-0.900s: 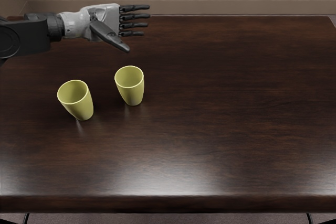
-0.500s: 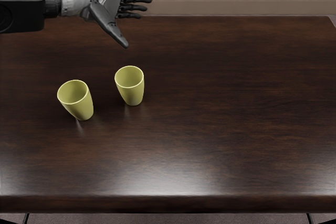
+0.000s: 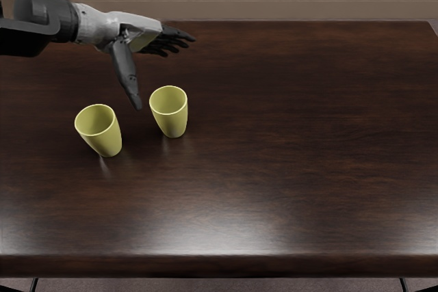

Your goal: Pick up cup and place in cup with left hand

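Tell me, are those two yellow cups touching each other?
Apart. The head view shows a strip of dark tabletop between the left-hand yellow cup and the right-hand yellow cup, from their rims down to their bases.

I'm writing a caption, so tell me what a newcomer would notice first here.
Two yellow cups, one on the left and one nearer the middle, stand upright on the dark table. Above them, the left hand reaches in from the left, open and empty.
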Tool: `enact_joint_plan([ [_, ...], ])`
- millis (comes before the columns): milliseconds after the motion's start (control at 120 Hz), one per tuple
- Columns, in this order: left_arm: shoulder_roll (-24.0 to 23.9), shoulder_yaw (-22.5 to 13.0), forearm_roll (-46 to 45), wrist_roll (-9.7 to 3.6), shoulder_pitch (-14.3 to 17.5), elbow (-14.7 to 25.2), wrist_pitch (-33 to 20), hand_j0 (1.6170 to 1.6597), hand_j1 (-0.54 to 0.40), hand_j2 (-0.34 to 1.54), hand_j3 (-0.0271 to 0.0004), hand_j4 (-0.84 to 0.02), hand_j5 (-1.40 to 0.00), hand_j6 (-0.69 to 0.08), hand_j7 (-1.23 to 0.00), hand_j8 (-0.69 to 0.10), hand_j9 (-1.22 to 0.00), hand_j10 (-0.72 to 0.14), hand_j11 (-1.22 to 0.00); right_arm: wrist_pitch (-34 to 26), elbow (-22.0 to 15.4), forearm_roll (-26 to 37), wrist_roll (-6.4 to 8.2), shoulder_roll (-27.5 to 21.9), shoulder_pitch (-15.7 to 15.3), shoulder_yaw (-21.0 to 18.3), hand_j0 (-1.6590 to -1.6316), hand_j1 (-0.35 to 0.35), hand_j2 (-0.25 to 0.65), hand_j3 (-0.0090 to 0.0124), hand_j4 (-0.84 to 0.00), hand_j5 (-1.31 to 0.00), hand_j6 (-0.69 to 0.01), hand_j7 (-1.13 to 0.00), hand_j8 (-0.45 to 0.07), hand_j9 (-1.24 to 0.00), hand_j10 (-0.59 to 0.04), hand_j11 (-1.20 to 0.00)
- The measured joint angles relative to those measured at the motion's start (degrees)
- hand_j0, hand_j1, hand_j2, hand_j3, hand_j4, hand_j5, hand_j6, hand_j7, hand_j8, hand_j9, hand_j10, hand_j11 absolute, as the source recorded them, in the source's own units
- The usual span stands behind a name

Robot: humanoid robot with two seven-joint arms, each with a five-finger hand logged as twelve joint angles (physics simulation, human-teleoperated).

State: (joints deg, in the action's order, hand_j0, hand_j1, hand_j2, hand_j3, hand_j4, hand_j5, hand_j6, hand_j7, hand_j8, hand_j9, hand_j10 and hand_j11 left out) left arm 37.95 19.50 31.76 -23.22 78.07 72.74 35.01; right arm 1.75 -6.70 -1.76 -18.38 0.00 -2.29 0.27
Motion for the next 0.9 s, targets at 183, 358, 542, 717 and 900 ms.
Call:
enact_joint_plan([
  [183, -0.4, -2.7, 3.0, -0.20, 0.5, 3.2, 0.0, 1.6581, 0.330, 0.00, 0.0000, -0.019, -0.02, -0.019, -0.02, -0.019, -0.02, -0.018, -0.02, 0.0, 0.0, 0.0, 0.00, 0.0, 0.0, 0.0, -1.6581, -0.349, 0.000, 0.0000, 0.000, 0.00, -0.001, 0.00, 0.000, 0.00, 0.000, 0.00],
  [358, -2.4, -3.1, 6.6, -2.82, 1.5, 4.1, 0.0, 1.6581, 0.330, 0.00, 0.0000, -0.018, -0.02, -0.019, -0.02, -0.019, -0.02, -0.018, -0.02, 0.0, 0.0, 0.0, 0.00, 0.0, 0.0, 0.0, -1.6581, -0.349, 0.000, 0.0000, 0.000, 0.00, -0.001, 0.00, 0.000, 0.00, 0.000, 0.00],
  [542, -4.2, -3.4, 7.4, -7.87, 1.7, 4.4, 0.0, 1.6581, 0.331, 0.00, 0.0000, -0.017, -0.02, -0.018, -0.02, -0.018, -0.02, -0.017, -0.02, 0.0, 0.0, 0.0, -0.01, 0.0, 0.0, 0.0, -1.6581, -0.349, 0.000, 0.0000, 0.000, 0.00, -0.001, 0.00, 0.000, 0.00, 0.000, 0.00],
  [717, -6.1, -3.5, 8.2, -9.25, 2.5, 4.4, -2.7, 1.6581, 0.331, 0.00, 0.0000, -0.018, -0.02, -0.018, -0.02, -0.018, -0.02, -0.017, -0.02, 0.0, 0.0, 0.0, -0.01, 0.0, 0.0, 0.0, -1.6581, -0.349, 0.000, 0.0000, 0.000, 0.00, -0.001, 0.00, 0.000, 0.00, 0.000, 0.00],
  [900, -8.9, -6.0, 10.3, -9.55, 3.3, 4.2, -7.5, 1.6581, 0.329, 0.00, 0.0000, -0.019, -0.02, -0.020, -0.02, -0.020, -0.02, -0.019, -0.02, 0.0, 0.0, 0.0, 0.00, 0.0, 0.0, 0.0, -1.6581, -0.349, 0.000, 0.0000, 0.000, 0.00, -0.001, 0.00, 0.000, 0.00, 0.000, 0.00],
])
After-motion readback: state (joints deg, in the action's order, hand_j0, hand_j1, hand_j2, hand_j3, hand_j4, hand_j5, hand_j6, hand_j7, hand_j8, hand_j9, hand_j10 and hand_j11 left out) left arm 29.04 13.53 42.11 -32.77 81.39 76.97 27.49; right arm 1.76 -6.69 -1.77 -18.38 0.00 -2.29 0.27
